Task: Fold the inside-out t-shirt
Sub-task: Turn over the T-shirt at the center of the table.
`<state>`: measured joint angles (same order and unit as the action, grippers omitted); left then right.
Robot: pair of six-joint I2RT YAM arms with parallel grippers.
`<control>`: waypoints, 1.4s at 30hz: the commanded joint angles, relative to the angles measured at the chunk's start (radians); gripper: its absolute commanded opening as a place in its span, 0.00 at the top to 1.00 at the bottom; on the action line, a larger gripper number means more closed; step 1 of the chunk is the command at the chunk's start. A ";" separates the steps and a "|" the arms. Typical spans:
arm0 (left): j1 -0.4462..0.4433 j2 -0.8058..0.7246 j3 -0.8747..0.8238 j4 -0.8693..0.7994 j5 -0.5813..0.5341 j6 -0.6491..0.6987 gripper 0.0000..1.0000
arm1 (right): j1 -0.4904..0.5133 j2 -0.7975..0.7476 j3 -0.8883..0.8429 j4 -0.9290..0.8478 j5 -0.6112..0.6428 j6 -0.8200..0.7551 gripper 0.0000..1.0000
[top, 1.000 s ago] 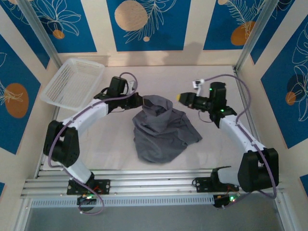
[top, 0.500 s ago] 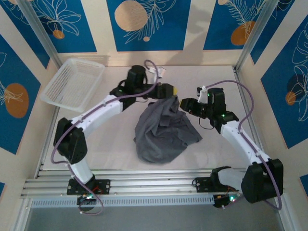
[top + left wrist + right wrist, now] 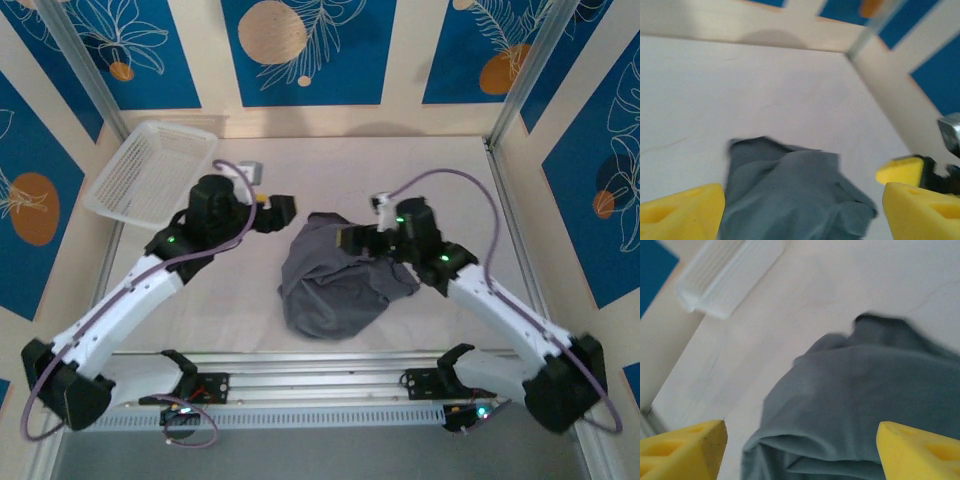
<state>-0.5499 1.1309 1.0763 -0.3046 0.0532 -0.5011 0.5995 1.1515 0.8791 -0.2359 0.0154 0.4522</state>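
Note:
The inside-out t-shirt [image 3: 335, 280] lies as a crumpled slate-grey heap in the middle of the table. My left gripper [image 3: 286, 208] hovers just left of the heap's far edge, open and holding nothing. In the left wrist view its yellow fingertips [image 3: 682, 210] stand wide apart with the t-shirt [image 3: 790, 195] below them. My right gripper [image 3: 344, 238] is over the heap's upper right part, also open. In the right wrist view the t-shirt [image 3: 865, 390] shows folds below the spread gripper [image 3: 800, 452], apart from both pads.
A white mesh basket [image 3: 150, 170] sits at the far left corner, also seen in the right wrist view [image 3: 730, 272]. Patterned blue and cream walls close in the table [image 3: 330, 160] on three sides. Aluminium rails [image 3: 320, 385] run along the near edge.
Both grippers opened and let the t-shirt go; its lifted top edge dropped onto the heap. The left gripper pulled back to the left, and the right gripper moved left over the cloth.

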 commanded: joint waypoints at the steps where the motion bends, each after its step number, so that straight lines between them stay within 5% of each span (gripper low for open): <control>1: 0.101 -0.032 -0.175 -0.154 -0.050 -0.096 0.19 | 0.180 0.207 0.159 -0.174 0.125 -0.035 0.16; 5: 0.126 -0.156 -0.291 -0.176 -0.117 -0.121 0.18 | 0.387 0.521 0.385 -0.321 0.377 -0.010 0.14; 9: 0.128 -0.228 -0.302 -0.215 -0.191 -0.103 0.16 | 0.444 0.793 0.583 -0.505 0.555 -0.010 0.17; 12: 0.128 -0.279 -0.300 -0.234 -0.243 -0.095 0.16 | 0.420 0.849 0.631 -0.553 0.571 -0.034 0.48; 14: 0.130 -0.316 -0.303 -0.243 -0.278 -0.092 0.16 | 0.397 0.800 0.625 -0.526 0.516 -0.077 0.85; 16: 0.130 -0.343 -0.308 -0.238 -0.289 -0.087 0.16 | 0.365 0.730 0.614 -0.489 0.446 -0.109 1.00; 24: 0.134 -0.341 -0.255 -0.202 -0.158 -0.076 0.18 | 0.122 0.422 0.746 -0.277 -0.037 -0.200 1.00; 29: 0.134 -0.327 -0.201 -0.196 -0.124 -0.064 0.18 | 0.033 0.271 0.786 -0.180 -0.127 -0.203 1.00; 33: 0.134 -0.311 -0.207 -0.178 -0.114 -0.059 0.18 | -0.011 0.098 0.483 -0.005 -0.168 -0.089 1.00; 37: 0.134 -0.267 -0.220 -0.152 -0.081 -0.042 0.18 | -0.035 -0.062 0.047 0.109 -0.035 0.162 0.99; 39: 0.133 -0.238 -0.219 -0.129 -0.040 -0.028 0.17 | -0.030 -0.093 -0.185 0.212 -0.065 0.279 0.88; 42: 0.134 -0.186 -0.214 -0.093 0.044 -0.011 0.17 | -0.035 -0.112 -0.361 0.181 -0.026 0.371 0.55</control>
<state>-0.4225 0.9154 0.8513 -0.4530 -0.0002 -0.5488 0.5690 1.0641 0.6098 -0.0742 -0.0448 0.6445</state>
